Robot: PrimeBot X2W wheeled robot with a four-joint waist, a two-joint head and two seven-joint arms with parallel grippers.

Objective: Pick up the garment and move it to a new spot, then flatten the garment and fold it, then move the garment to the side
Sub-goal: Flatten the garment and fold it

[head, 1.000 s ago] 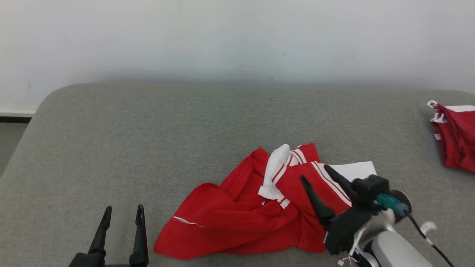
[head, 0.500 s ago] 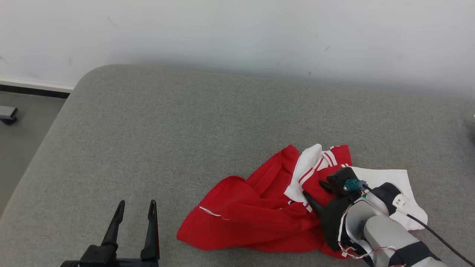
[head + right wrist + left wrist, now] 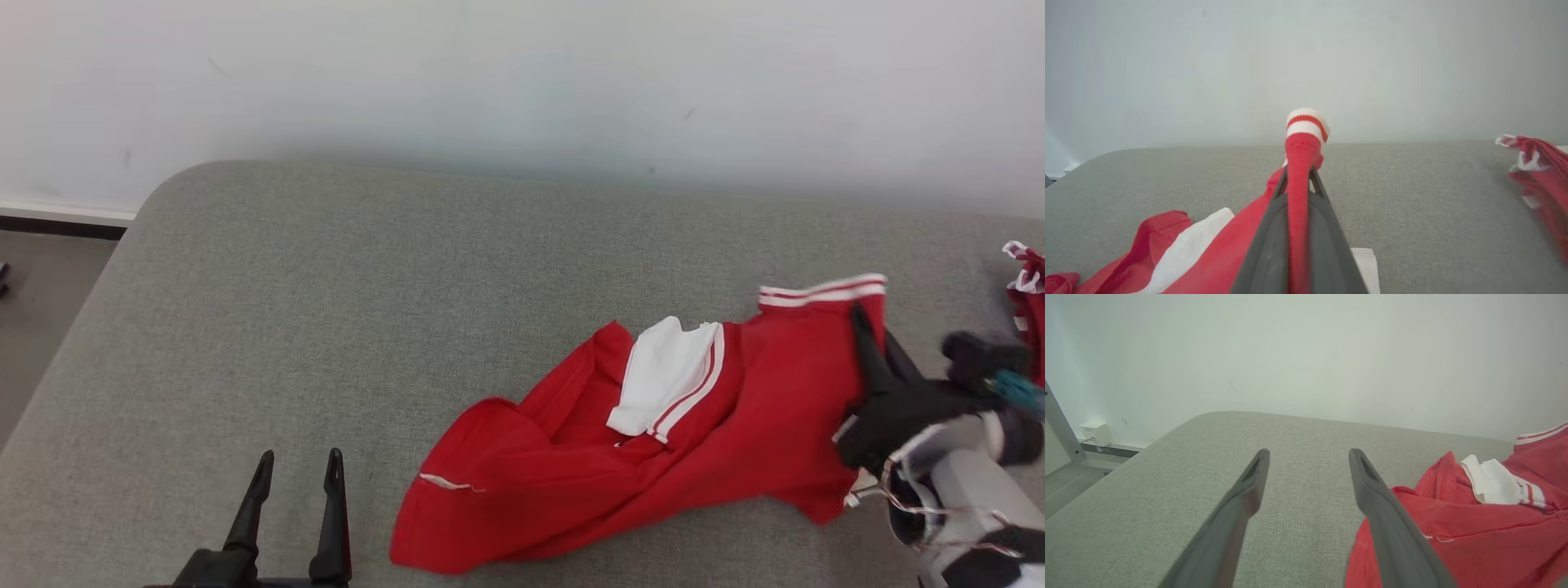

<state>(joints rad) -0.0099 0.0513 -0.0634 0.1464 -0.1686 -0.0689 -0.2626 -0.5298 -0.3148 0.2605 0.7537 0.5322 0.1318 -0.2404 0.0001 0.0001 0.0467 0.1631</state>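
- Where it meets a pale wall (image 3: pixel 522 73), a grey cushioned surface (image 3: pixel 408 286) spreads across the head view.
- A red garment (image 3: pixel 571 482) with white panels and striped trim lies crumpled on it, right of centre.
- A second red cloth (image 3: pixel 1030 318) sits at the far right edge.
- The right gripper (image 3: pixel 872 343) has its fingers pressed together, pinching a fold of the garment just below its striped cuff.
- The left gripper (image 3: pixel 299 457), lower left, has its fingers spread and holds nothing, near the garment's left edge.

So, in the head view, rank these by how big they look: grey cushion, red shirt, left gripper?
Largest is the grey cushion, then the red shirt, then the left gripper, smallest though nearest the camera.
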